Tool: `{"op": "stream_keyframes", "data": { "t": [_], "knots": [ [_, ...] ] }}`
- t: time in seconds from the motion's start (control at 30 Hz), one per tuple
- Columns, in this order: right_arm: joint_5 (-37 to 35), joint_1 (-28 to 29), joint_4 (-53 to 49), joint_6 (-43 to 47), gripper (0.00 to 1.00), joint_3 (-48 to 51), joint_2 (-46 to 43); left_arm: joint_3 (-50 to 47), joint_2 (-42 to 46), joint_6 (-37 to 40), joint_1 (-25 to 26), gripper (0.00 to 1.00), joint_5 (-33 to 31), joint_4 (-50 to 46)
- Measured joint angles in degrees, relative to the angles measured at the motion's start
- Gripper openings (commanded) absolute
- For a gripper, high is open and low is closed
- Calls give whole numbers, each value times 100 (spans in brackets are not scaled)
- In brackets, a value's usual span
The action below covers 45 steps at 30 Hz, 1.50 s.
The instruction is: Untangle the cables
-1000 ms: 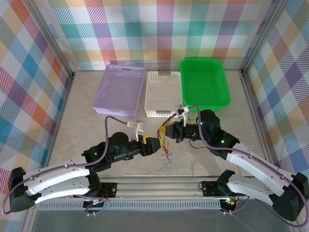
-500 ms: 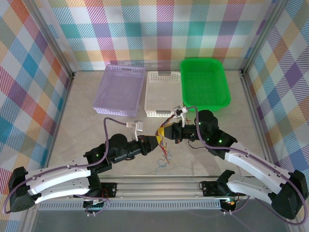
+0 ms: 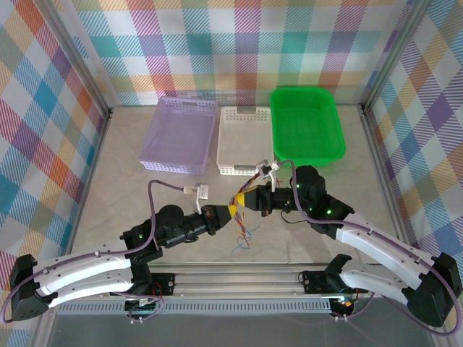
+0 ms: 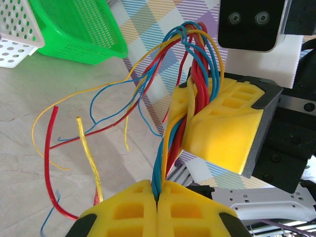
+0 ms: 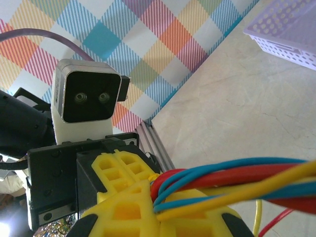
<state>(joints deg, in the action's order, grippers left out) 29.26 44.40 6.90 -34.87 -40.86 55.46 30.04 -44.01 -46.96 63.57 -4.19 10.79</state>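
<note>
Since a second ago the left pincer (image 3: 233, 210) has gone from standing apart to pinched shut on the cables (image 3: 246, 230).

The pale surface (image 3: 130, 166) carries three baskets in a row along its far side: a green basket (image 3: 307, 126) on the right, a lilac basket (image 3: 181, 135) on the left, and a white basket (image 3: 243, 141) between them, the three just beside one another.

The left arm (image 3: 87, 271) and the right arm (image 3: 376, 246) reach in from the near edge and meet in front of the white basket, near the middle of the surface.

In the left wrist view, the left pincer (image 4: 158, 195) has its yellow fingers pressed together, with a bundle of red, blue and yellow cables (image 4: 192, 74) rising out of the seam. The right pincer (image 4: 190, 106) sits just above it, also clamped on the same bundle. In the right wrist view, the right pincer (image 5: 158, 212) grips the red, blue and yellow strands (image 5: 237, 177), which run off to the right.

Loose cable ends fan out below the two pincers and trail down toward the surface.
</note>
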Motion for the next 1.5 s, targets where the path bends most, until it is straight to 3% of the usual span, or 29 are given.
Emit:
{"op": "stream_keyframes", "data": {
  "t": [0.07, 0.37, 1.13, 1.27, 1.5],
  "knots": [
    [26, 13, -4, 0, 0, 0, 0, -48, 85, -13, 0, 0, 0, 2],
    [50, 2, -98, -9, 22, 0, -22, -175, 376, -50, -2, 0, -269, -37],
    [-173, -17, -173, -68, 32, 232, -380, -260, 713, -153, -13, 0, -640, -127],
    [-129, -17, 55, -197, 38, 319, -372, -260, 710, -153, -13, 0, -645, -151],
    [46, -17, 713, -535, 38, 369, 4, -260, 531, -168, -13, 0, -643, -140]
  ]
}}
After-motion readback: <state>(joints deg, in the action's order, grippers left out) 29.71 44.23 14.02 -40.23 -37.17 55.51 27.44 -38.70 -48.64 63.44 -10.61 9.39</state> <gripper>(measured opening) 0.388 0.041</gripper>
